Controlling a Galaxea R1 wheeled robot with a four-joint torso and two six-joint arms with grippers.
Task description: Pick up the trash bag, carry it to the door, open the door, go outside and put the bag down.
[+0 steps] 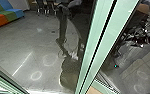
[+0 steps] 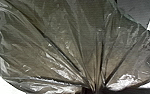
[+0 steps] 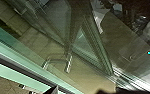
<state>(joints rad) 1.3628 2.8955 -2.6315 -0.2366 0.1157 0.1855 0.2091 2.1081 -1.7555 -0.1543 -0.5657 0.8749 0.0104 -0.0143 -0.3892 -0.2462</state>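
In the head view, a dark jointed arm shape hangs beside the green-edged glass door (image 1: 101,45), with the left gripper (image 1: 73,55) at its lower end and the dark trash bag (image 1: 70,72) below it; I cannot tell whether this is partly a reflection. In the left wrist view, the translucent trash bag (image 2: 66,37) fans out in creases from a tight gather, where the left gripper (image 2: 94,88) is shut on it. The right wrist view has the glass door (image 3: 28,58) close by, with a metal handle (image 3: 69,63) seen at the glass.
A colourful bench (image 1: 8,15) stands at the far left, and chairs (image 1: 44,6) are at the back. Grey floor (image 1: 23,37) spreads beyond the glass. A green frame (image 1: 6,80) crosses the near left corner. Tangled dark equipment (image 1: 138,35) shows at the right.
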